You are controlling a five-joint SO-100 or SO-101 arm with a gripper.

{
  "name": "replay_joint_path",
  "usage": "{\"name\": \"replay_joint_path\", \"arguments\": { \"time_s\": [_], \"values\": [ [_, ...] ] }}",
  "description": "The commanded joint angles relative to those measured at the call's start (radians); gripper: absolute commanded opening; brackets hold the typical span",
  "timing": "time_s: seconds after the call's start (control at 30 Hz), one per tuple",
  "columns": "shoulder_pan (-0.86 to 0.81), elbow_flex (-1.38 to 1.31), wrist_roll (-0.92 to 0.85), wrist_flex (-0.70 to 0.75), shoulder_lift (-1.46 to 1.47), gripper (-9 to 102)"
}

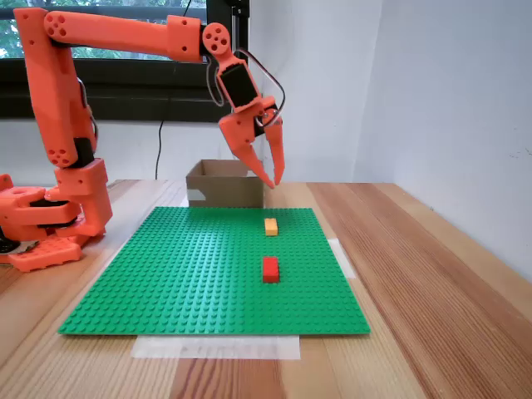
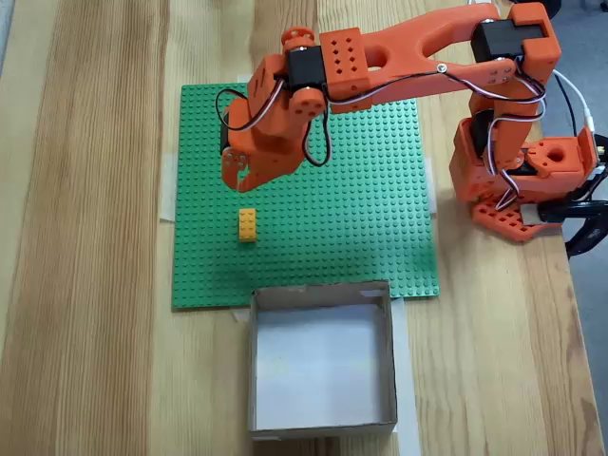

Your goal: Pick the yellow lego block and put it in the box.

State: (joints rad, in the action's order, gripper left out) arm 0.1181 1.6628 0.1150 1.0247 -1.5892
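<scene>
The yellow lego block [image 1: 271, 226] [image 2: 247, 224] lies flat on the green baseplate [image 1: 183, 274] [image 2: 380, 209], a little in front of the box in the view from the table's front. The brown cardboard box [image 1: 229, 193] [image 2: 321, 293] stands just off the plate's edge, and its inside is bare. My orange gripper [image 1: 274, 181] [image 2: 236, 180] hangs in the air above the plate, fingers pointing down. It is higher than the yellow block and apart from it. The fingers stand slightly open with nothing between them.
A red brick [image 1: 270, 269] sits on the plate nearer the front edge, in line with the yellow one. The arm's base [image 1: 50, 216] [image 2: 522, 171] is clamped beside the plate. White tape [image 1: 216, 347] holds the plate to the wooden table. A wall closes the right side.
</scene>
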Motion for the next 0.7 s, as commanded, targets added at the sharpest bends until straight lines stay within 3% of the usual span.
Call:
{"name": "replay_joint_path", "arguments": {
  "time_s": [0.0, 0.67],
  "values": [
    [-0.012, -0.046, 0.006, -0.002, -0.002, 1],
    [-0.018, -0.077, -0.011, 0.031, 0.058, 4]
  ]
}}
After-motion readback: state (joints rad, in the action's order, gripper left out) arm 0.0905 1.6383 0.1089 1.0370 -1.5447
